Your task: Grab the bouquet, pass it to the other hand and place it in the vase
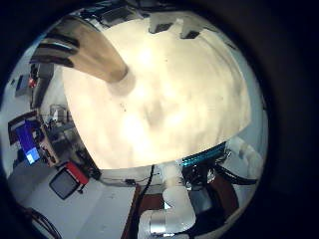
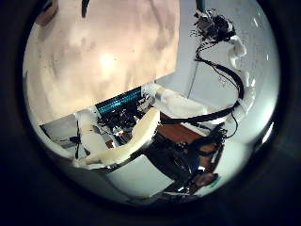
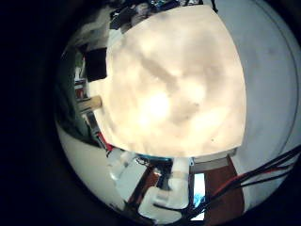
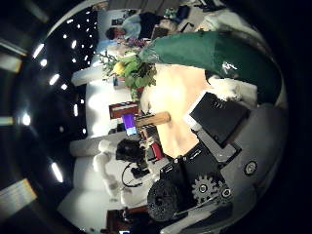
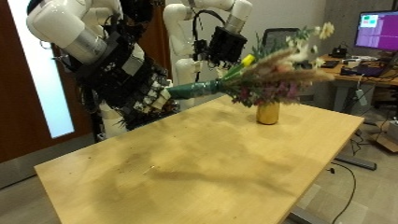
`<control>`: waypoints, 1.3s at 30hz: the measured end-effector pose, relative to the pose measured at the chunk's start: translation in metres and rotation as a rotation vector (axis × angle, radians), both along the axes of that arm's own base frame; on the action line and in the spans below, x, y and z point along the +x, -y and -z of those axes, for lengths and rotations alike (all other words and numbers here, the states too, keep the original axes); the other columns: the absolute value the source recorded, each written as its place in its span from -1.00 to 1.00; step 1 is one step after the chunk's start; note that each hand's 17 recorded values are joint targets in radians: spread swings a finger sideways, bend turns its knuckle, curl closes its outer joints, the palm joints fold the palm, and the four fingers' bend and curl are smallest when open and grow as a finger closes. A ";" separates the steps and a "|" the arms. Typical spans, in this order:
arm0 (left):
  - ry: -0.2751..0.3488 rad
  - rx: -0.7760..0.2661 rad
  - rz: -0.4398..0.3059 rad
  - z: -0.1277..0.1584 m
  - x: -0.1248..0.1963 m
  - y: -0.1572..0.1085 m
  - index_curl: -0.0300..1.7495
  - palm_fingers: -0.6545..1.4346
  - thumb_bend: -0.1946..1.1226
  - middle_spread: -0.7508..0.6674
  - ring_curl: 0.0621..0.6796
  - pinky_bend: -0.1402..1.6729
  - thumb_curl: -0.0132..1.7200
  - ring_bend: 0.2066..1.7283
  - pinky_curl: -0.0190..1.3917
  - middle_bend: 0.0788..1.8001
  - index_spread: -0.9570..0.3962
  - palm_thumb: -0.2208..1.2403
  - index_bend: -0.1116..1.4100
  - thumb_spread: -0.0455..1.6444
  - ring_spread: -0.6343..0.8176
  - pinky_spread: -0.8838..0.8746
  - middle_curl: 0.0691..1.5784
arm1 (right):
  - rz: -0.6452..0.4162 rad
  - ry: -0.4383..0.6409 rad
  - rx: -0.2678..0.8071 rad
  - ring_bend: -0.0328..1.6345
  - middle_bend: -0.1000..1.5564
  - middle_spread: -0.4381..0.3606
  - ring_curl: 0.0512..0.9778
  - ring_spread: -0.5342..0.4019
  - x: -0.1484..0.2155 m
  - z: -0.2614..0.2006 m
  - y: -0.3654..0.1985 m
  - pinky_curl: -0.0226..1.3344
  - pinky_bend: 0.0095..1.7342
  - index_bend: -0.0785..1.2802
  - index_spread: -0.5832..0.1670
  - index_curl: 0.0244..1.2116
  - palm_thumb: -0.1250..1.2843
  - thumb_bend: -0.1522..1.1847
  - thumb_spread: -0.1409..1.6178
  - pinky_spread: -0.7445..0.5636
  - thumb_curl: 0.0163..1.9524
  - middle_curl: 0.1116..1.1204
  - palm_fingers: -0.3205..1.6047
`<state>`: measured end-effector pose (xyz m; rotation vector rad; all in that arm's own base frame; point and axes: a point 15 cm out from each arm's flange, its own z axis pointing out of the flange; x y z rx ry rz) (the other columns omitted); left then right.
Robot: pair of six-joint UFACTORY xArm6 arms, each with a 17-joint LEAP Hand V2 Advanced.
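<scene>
In the outside view my right hand (image 5: 139,91), the nearer one, is shut on the green wrapped stem of the bouquet (image 5: 255,77). It holds the bouquet level over the table, and the flower heads reach over the yellow-brown vase (image 5: 267,114) near the far table edge. My left hand (image 5: 225,44) hangs above the bouquet, fingers relaxed and holding nothing. The right thumb side palm view shows the green wrap (image 4: 210,54) against my fingers (image 4: 216,115), and the flowers (image 4: 127,68).
The light wooden table (image 5: 187,168) spreads out bare in front of the vase. Behind it stand a desk with a monitor (image 5: 378,28) and clutter. A dark door and wall (image 5: 31,112) lie behind my right arm.
</scene>
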<state>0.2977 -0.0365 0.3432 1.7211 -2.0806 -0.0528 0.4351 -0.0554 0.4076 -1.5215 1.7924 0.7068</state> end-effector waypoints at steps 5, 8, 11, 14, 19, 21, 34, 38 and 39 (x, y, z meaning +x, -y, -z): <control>0.027 -0.081 -0.050 -0.007 0.008 0.004 -0.46 -0.11 -0.74 0.37 -0.52 -0.67 -0.65 -0.83 -0.72 -0.83 0.51 -0.28 -0.54 0.24 0.53 0.53 -0.63 | -0.068 0.100 0.209 0.78 0.68 -0.25 0.19 -0.24 -0.011 -0.026 -0.018 0.30 0.38 0.77 -0.03 0.33 0.93 -0.78 -0.56 -0.20 -0.06 0.29 0.51; 0.054 -0.129 -0.089 -0.014 0.015 0.009 -0.46 -0.09 -0.74 0.36 -0.52 -0.67 -0.65 -0.83 -0.72 -0.82 0.51 -0.28 -0.53 0.24 0.52 0.52 -0.63 | -0.125 0.196 0.284 0.79 0.68 -0.24 0.19 -0.23 -0.014 -0.030 -0.024 0.33 0.37 0.77 -0.03 0.33 0.93 -0.79 -0.58 -0.20 -0.05 0.29 0.51; 0.089 -0.142 -0.115 -0.019 0.021 0.005 -0.46 -0.08 -0.74 0.33 -0.53 -0.68 -0.65 -0.82 -0.74 -0.78 0.50 -0.26 -0.52 0.25 0.51 0.52 -0.62 | -0.179 0.253 0.375 0.79 0.68 -0.24 0.19 -0.23 -0.024 -0.031 -0.035 0.35 0.36 0.77 -0.03 0.33 0.93 -0.79 -0.59 -0.21 -0.05 0.29 0.51; 0.101 -0.161 -0.119 -0.023 0.023 0.008 -0.45 -0.09 -0.74 0.32 -0.52 -0.67 -0.66 -0.81 -0.74 -0.78 0.51 -0.26 -0.51 0.26 0.50 0.52 -0.61 | -0.228 0.293 0.457 0.79 0.68 -0.23 0.19 -0.24 -0.034 -0.035 -0.046 0.37 0.34 0.76 -0.03 0.34 0.93 -0.79 -0.60 -0.21 -0.05 0.29 0.51; 0.133 -0.272 -0.135 -0.038 0.029 0.020 -0.46 -0.08 -0.74 0.32 -0.52 -0.66 -0.66 -0.77 -0.74 -0.77 0.52 -0.25 -0.53 0.27 0.47 0.51 -0.61 | -0.331 0.312 0.581 0.79 0.68 -0.23 0.18 -0.24 -0.052 -0.041 -0.063 0.40 0.32 0.77 -0.03 0.34 0.91 -0.80 -0.63 -0.22 -0.04 0.30 0.51; 0.150 -0.336 -0.141 -0.047 0.032 0.030 -0.46 -0.09 -0.74 0.33 -0.52 -0.66 -0.66 -0.77 -0.73 -0.78 0.53 -0.26 -0.54 0.27 0.47 0.51 -0.62 | -0.360 0.320 0.620 0.79 0.68 -0.23 0.18 -0.24 -0.055 -0.044 -0.069 0.42 0.32 0.77 -0.03 0.35 0.90 -0.80 -0.64 -0.22 -0.05 0.30 0.51; 0.179 -0.816 -0.179 -0.110 0.038 0.067 -0.59 -0.21 -0.76 0.48 -0.45 -0.61 -0.66 -0.61 -0.64 -0.77 0.73 -0.35 -0.70 0.21 0.51 0.54 -0.62 | -0.594 0.272 0.668 0.78 0.70 -0.23 0.19 -0.22 -0.095 -0.058 -0.152 0.55 0.25 0.79 0.00 0.36 0.89 -0.80 -0.68 -0.22 -0.05 0.31 0.51; 0.197 -0.923 -0.173 -0.125 0.042 0.075 -0.63 -0.25 -0.76 0.54 -0.43 -0.57 -0.65 -0.55 -0.60 -0.77 0.75 -0.40 -0.68 0.13 0.52 0.55 -0.62 | -0.621 0.258 0.673 0.78 0.69 -0.24 0.19 -0.22 -0.105 -0.056 -0.170 0.58 0.24 0.79 0.00 0.36 0.89 -0.80 -0.68 -0.22 -0.05 0.32 0.50; 0.200 -0.956 -0.175 -0.129 0.042 0.076 -0.64 -0.27 -0.76 0.54 -0.43 -0.56 -0.65 -0.54 -0.59 -0.77 0.75 -0.41 -0.68 0.11 0.52 0.54 -0.62 | -0.633 0.257 0.676 0.78 0.69 -0.24 0.20 -0.22 -0.107 -0.057 -0.174 0.59 0.24 0.79 0.00 0.36 0.89 -0.80 -0.68 -0.22 -0.05 0.32 0.50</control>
